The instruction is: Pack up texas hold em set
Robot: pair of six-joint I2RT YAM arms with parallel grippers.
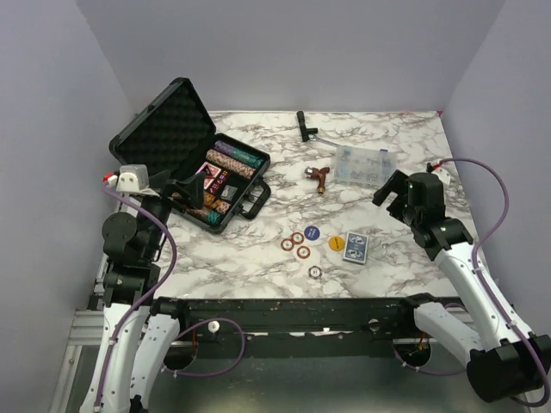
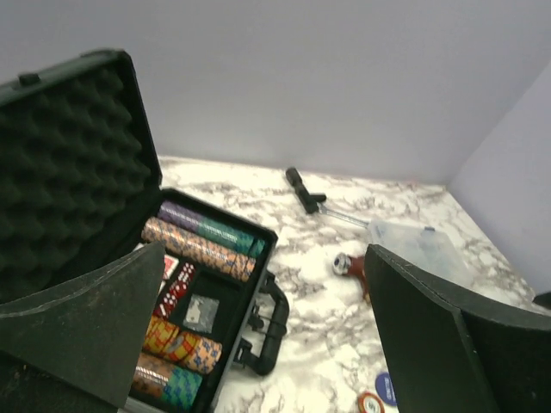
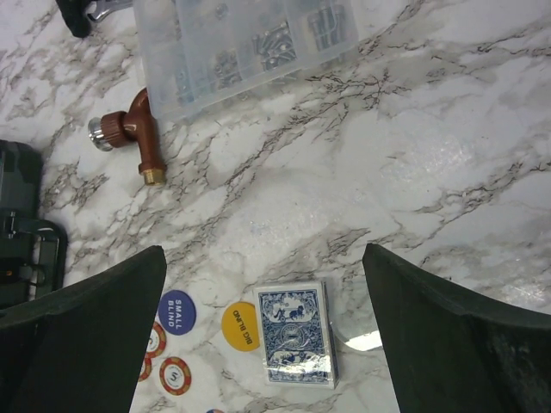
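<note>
The black briefcase (image 1: pixel 225 217) lies open at the left, foam-lined lid (image 1: pixel 164 126) up, with rows of multicoloured chips (image 2: pixel 200 245) and red dice inside. On the marble lie the blue card deck (image 1: pixel 356 248), also in the right wrist view (image 3: pixel 295 345), a blue "small blind" disc (image 3: pixel 176 311), a yellow "big blind" disc (image 3: pixel 240 327) and several red-and-white chips (image 1: pixel 297 244). My left gripper (image 1: pixel 190 186) is open and empty above the case's near left part. My right gripper (image 1: pixel 394 196) is open and empty, hovering above and beyond the deck.
A clear compartment box of small parts (image 1: pixel 362 163) sits at the back right, a brown tap fitting (image 1: pixel 318 177) beside it, and a black-handled tool (image 1: pixel 305 126) near the back wall. Grey walls close in the table on three sides.
</note>
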